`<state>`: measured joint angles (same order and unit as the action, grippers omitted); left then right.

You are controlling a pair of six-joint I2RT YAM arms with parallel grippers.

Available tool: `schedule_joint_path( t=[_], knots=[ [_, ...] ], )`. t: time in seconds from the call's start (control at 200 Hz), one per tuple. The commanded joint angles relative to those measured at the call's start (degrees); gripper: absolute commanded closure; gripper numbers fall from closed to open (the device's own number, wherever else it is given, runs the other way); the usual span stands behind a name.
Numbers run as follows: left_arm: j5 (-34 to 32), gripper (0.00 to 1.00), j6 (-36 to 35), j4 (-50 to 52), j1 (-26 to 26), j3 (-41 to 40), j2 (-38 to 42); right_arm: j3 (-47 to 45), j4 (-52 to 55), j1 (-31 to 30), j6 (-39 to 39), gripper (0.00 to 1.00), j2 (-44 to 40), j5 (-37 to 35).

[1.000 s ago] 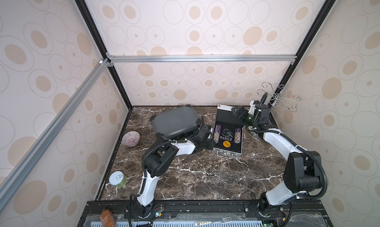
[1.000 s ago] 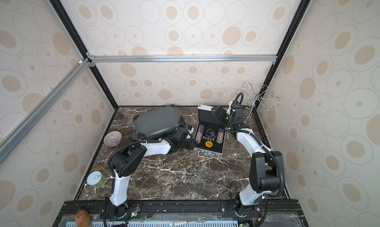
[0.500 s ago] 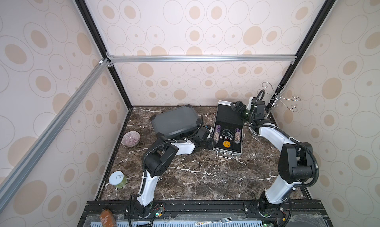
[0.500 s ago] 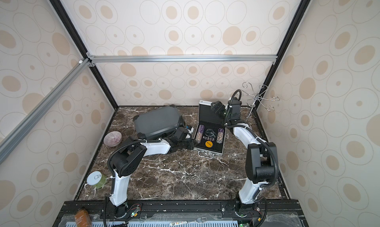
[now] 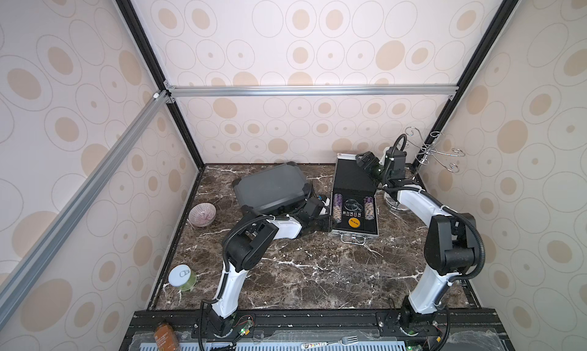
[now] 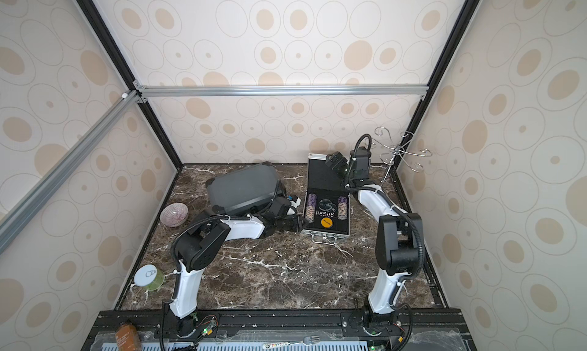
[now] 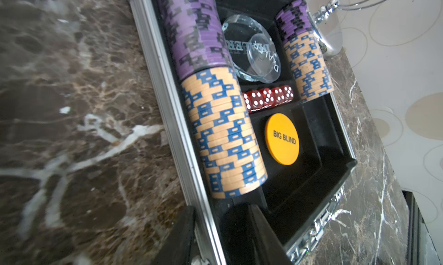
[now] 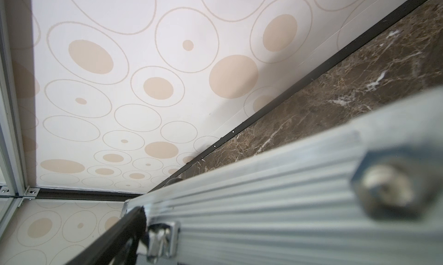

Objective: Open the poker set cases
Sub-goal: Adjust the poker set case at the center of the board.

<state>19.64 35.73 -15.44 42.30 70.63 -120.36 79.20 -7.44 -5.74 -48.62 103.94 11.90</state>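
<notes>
Toward the counter's (image 5: 301,270) far edge my left end effector (image 7: 221,215) clamps the rim of the stiff-looking silver case (image 5: 352,181), right end effector (image 5: 363,160) on its lid.

Front counter (image 5: 317,276) free to pass; back blocked by grey case (image 5: 270,187), silver case (image 5: 351,178), wire rack (image 5: 435,149); bowl (image 5: 202,214), jar (image 5: 181,276) hug left wall.

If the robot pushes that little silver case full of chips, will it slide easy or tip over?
Probably heavy for its size: two long rows of chips sit in the silver case. It lies flat on the marble table, so it would likely slide, not tip. Its raised lid might swing if jolted.
</notes>
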Motion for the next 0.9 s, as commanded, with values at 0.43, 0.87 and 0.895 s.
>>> schedule_joint_path(
  t=[0.43,0.87,0.895],
  knots=[
    [4.9,0.62,2.8,0.3,3.6,3.7,-5.4,-0.8,3.7,0.7,1.3,0.01,-0.7,-3.2],
    [4.8,0.60,2.6,1.7,4.0,8.9,-8.8,-2.7,4.1,1.9,2.1,0.02,-2.7,-4.0],
    [4.7,0.59,2.5,1.8,4.0,9.0,-8.8,-2.7,4.1,1.8,2.2,0.01,-2.7,-4.0]
  ],
)
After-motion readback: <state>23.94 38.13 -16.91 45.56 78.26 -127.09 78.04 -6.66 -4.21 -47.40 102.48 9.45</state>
